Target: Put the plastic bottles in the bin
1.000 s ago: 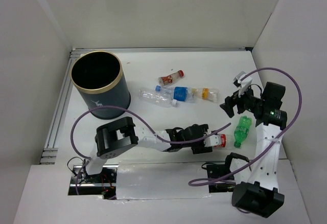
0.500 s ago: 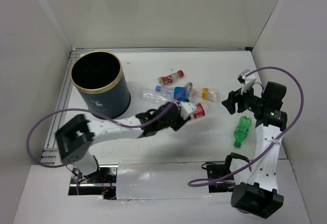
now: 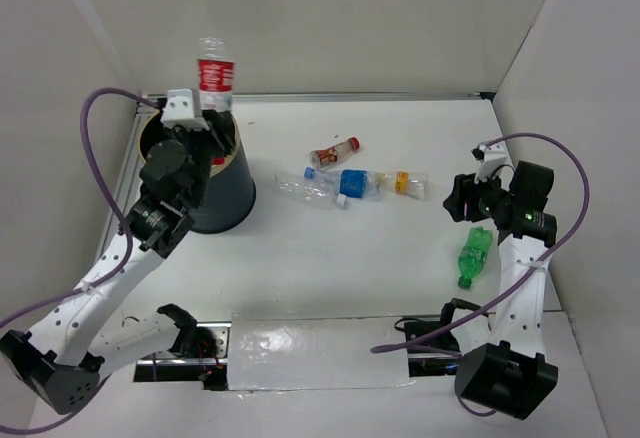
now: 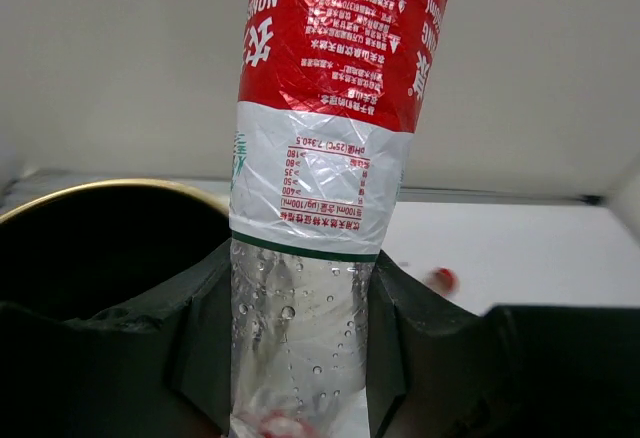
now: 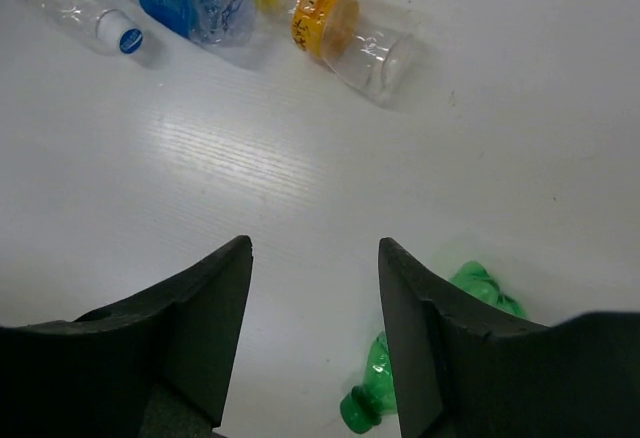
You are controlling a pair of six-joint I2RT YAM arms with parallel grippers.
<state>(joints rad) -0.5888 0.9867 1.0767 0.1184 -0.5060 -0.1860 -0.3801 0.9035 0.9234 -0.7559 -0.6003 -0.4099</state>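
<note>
— What do you get from above?

— The left fingers [image 3: 207, 116] are clamped on the cap end of a red-labelled bottle [image 3: 213, 70]. They hold it upside down, high over the bin [image 3: 228, 196]. The bin stands at the far left of the counter [image 3: 330, 258], and that bottle is not inside it.

— And the other bottles?

— Four lie mid-counter. A small red-capped bottle [image 3: 334, 152] is farthest back. Nearer is a row of three lying close together: a clear bottle [image 3: 300, 188], a blue-labelled bottle [image 3: 357, 182] and a yellow-labelled bottle [image 3: 407, 184]. A green bottle [image 3: 474, 253] lies alone on the right. The right fingers [image 3: 462, 201] hang just beyond it, touching nothing.

— The left wrist camera?

— The held bottle fills the middle, pinched from both sides at its clear lower part, which is beaded with droplets. A white band sits above that, and the red label above the band. The bin's gold rim and black inside show at the left, behind one finger.

— And the right wrist?

— The fingers are partly open with mostly bare counter between them. The green bottle's neck pokes out beside one finger, which hides only its middle. Farther off lie the yellow-labelled bottle, the blue-labelled one and the clear one with its blue cap.
</note>
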